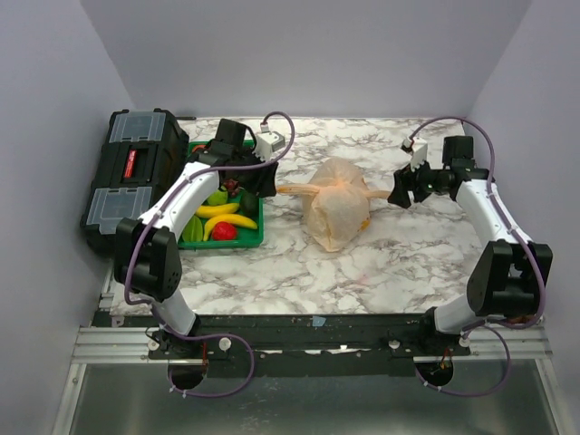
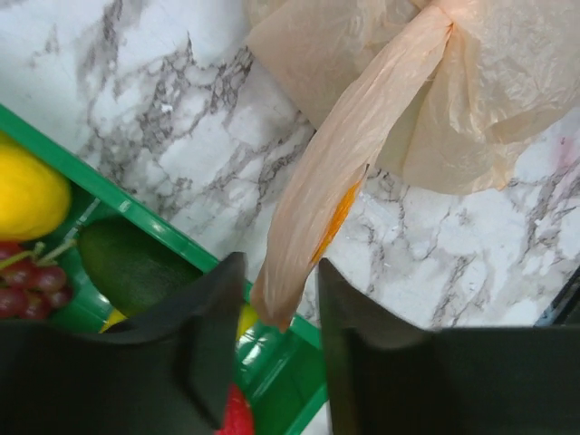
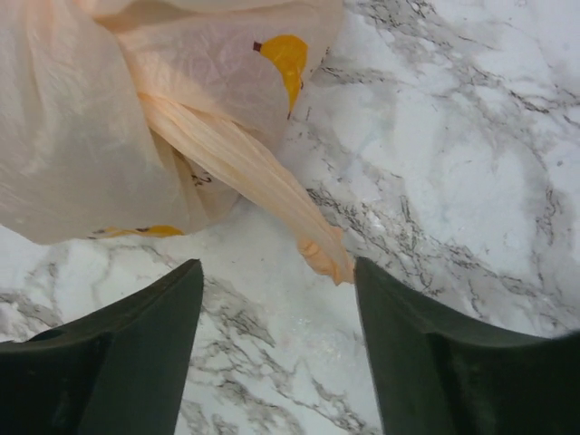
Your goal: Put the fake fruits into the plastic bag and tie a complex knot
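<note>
Beside the plastic bag (image 1: 335, 216), left gripper (image 2: 279, 272) and right gripper (image 3: 276, 267) are standing open, one tail (image 2: 340, 177) lying between left fingers (image 2: 208, 349), likely risking a snag loosening the knot (image 3: 145, 101).

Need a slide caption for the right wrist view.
Open right gripper facing the plastic bag's twisted tail on the marble table.

Left arm (image 1: 181, 204) and right arm (image 1: 485, 208) match — white link shells, chunky black joint housings. Shoulder housings (image 1: 149, 263) the bulkiest. Purple cable (image 1: 277, 114) loops along each, base to wrist. Small white camera block (image 1: 264, 143) by each wrist. Pincer fingers (image 2: 213, 335) matte black, wedge-shaped.
</note>
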You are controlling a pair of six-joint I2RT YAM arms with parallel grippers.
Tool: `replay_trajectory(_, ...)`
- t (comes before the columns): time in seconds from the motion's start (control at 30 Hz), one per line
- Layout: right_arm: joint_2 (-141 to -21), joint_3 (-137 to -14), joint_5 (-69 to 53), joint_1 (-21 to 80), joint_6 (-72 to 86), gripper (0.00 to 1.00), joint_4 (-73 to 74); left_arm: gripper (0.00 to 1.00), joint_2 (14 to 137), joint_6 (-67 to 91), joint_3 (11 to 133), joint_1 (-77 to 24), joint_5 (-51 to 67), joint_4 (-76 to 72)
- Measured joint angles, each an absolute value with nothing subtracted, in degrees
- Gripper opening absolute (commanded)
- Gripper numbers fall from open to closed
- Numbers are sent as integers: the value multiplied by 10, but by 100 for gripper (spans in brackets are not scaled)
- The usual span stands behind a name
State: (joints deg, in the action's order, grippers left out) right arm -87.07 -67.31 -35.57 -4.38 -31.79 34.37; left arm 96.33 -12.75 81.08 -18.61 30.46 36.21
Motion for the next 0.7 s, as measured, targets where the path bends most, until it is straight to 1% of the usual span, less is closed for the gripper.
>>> replay_trajectory(0.03,-867,-673,-357,-44,-313,84,344,66,963,-123,819,-186,308,364)
replay_trajectory(0.07,-862,-674,-357,-44,-306,91,344,81,961,-121,826,-186,310,365)
replay_trajectory(0.1,-857,-677,-358,-44,-298,97,343,93,959,-118,833,-186,312,366)
replay_trajectory(0.13,-852,-683,-359,-44,-287,100,341,98,955,-117,842,-186,313,367)
replay_trajectory(0.27,-842,-736,-363,-43,-234,100,325,99,936,-117,888,-184,313,394)
replay_trajectory(0.43,-842,-829,-370,-43,-148,100,293,99,904,-126,974,-166,324,435)
replay_trajectory(0.57,-842,-881,-368,-44,-78,100,270,98,886,-119,1033,-119,349,457)
replay_trajectory(0.7,-835,-890,-349,-44,-39,100,270,98,876,-80,1072,-44,370,470)
